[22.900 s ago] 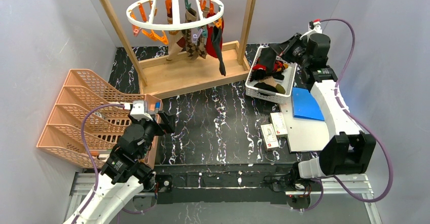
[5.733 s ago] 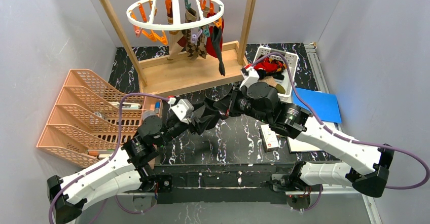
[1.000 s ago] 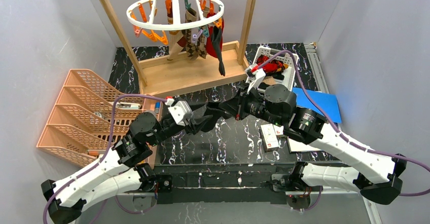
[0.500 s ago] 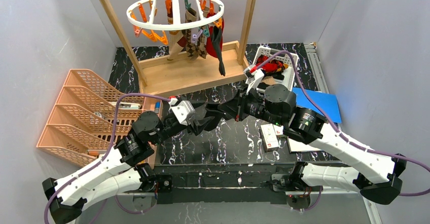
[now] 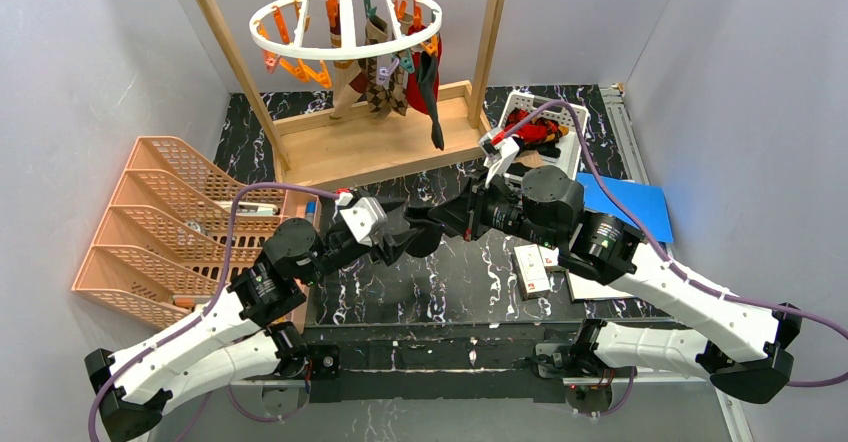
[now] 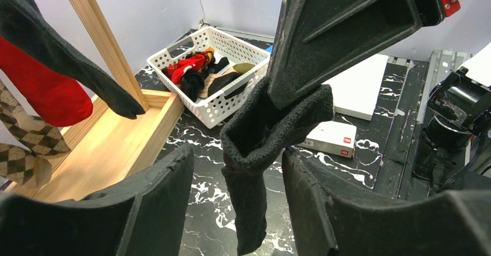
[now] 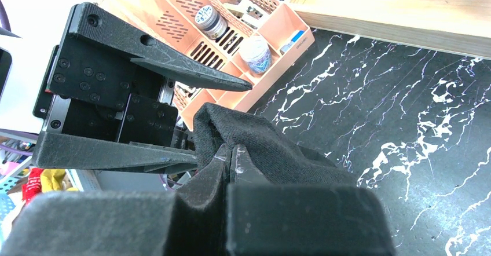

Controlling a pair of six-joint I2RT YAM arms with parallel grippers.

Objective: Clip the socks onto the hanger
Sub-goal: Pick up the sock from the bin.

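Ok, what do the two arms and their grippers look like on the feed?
Both match: white shells on the long links and black cylindrical joints, on the left arm and the right arm. A purple cable loops along each, and a white block with a red connector sits at each wrist. The left gripper and right gripper have matte black, grainy, wedge-shaped fingers tapering to tips.
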